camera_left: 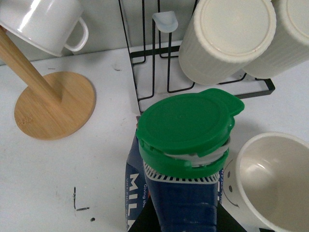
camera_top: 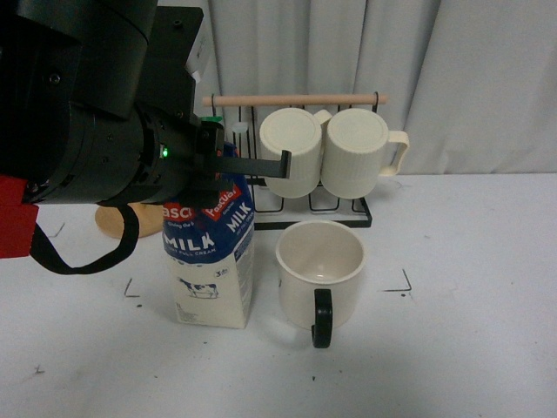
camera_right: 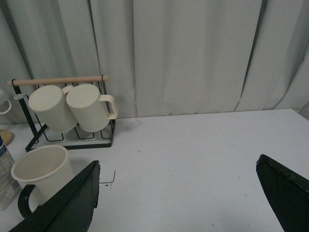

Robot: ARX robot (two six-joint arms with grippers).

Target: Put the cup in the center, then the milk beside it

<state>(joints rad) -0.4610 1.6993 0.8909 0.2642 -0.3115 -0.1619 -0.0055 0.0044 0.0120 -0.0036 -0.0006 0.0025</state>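
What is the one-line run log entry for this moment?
cup: upright in center | milk: upright, beside cup | left gripper: at milk top, grip unclear | right gripper: open, empty

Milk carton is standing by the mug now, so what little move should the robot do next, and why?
Probably open the left gripper and raise it straight up. The milk carton stands upright beside the black-handled mug, both inside the corner marks, so the placing looks done.
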